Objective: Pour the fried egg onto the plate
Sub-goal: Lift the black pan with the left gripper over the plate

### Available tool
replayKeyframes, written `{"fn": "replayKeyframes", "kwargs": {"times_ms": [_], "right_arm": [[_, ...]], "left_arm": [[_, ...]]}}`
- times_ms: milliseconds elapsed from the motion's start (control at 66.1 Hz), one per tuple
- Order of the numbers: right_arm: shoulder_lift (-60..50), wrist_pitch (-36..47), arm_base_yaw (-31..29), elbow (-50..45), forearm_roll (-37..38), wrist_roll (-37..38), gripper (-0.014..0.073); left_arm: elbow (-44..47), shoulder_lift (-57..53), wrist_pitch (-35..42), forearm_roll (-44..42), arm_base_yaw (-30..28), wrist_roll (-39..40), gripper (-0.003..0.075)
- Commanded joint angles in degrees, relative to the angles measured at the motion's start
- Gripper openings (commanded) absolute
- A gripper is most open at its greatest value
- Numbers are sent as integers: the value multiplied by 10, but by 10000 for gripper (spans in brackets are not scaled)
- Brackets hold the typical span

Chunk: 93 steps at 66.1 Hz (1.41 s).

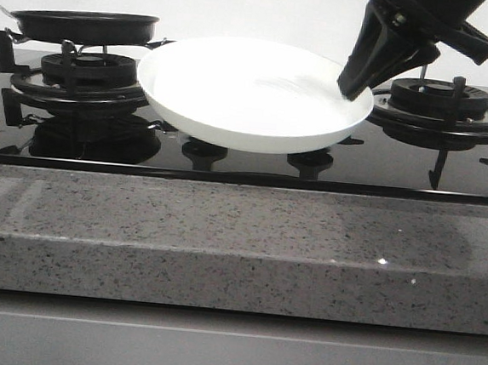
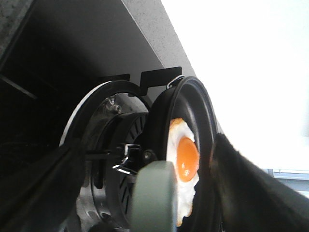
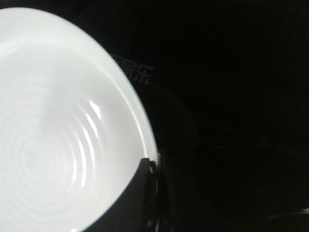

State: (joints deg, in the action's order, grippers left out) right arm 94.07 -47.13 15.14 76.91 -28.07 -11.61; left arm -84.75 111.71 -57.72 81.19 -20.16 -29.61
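The fried egg (image 2: pixel 186 159), white with an orange yolk, lies in the black frying pan (image 1: pixel 85 25), which sits on the left burner. In the left wrist view the pan (image 2: pixel 159 116) shows from the handle side. Its grey-green handle (image 2: pixel 154 195) runs between the fingers of my left gripper (image 2: pixel 145 142), with a gap on each side, so this gripper is open around it. My right gripper (image 1: pixel 352 91) is shut on the right rim of the white plate (image 1: pixel 251 98) and holds it over the middle of the cooktop. The plate (image 3: pixel 58 145) is empty, with one finger (image 3: pixel 140 198) over its rim.
The black glass cooktop (image 1: pixel 398 175) has a left burner with grates (image 1: pixel 74 78) under the pan and a right burner (image 1: pixel 443 102) behind my right gripper. Two knobs (image 1: pixel 204 153) sit below the plate. A grey speckled stone counter (image 1: pixel 239 242) runs along the front.
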Motion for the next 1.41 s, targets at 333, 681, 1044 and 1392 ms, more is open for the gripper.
{"fn": "replayKeyframes", "kwargs": {"times_ms": [333, 681, 1044, 1392], "right_arm": [[-23, 20, 0, 14, -13, -1, -68], [-23, 20, 0, 14, -13, -1, -68], [-23, 20, 0, 14, -13, -1, -68], [-23, 20, 0, 14, -13, -1, -68]], "left_arm": [[-21, -29, -40, 52, -2, -2, 272], [-21, -29, -97, 68, -38, -2, 101], [-21, -36, -159, 111, -51, -24, -20], [-21, -127, -152, 93, -51, -74, -20]]}}
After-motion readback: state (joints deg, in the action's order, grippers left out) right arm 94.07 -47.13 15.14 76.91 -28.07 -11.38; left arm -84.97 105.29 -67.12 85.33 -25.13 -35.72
